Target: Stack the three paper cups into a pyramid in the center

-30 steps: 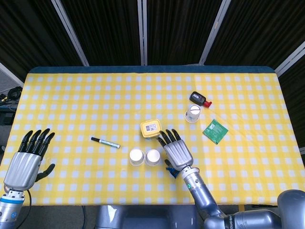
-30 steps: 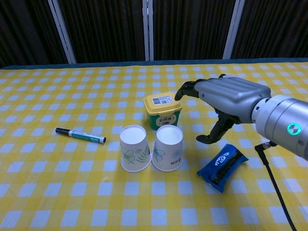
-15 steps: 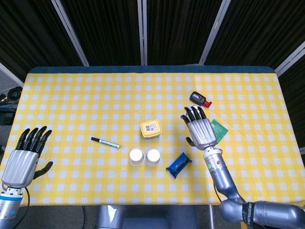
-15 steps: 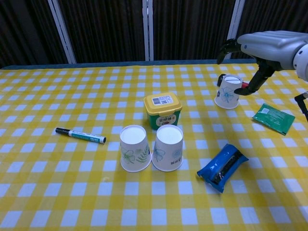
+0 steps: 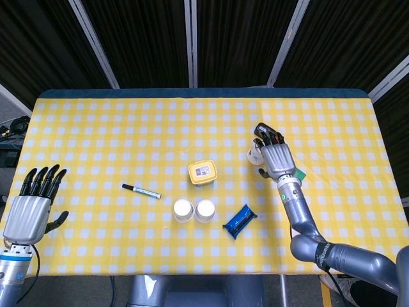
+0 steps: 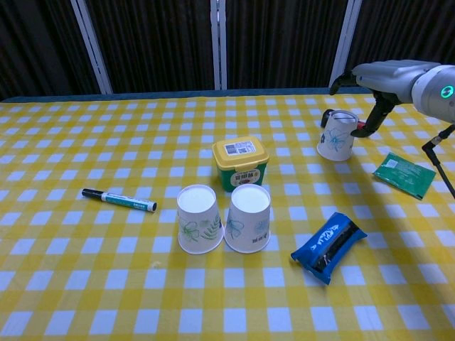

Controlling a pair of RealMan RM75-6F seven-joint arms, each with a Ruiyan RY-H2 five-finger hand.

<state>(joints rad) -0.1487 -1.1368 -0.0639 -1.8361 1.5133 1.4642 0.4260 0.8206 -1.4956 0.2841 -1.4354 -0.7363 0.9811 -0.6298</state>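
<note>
Your two base cups [image 6: 224, 218] stand touching, inverted, near you at desk centre. Farther right, your right robot hand [image 6: 382, 77] hovers released over the third cup [image 6: 336, 135]; a clumsy closing could tip it.
</note>
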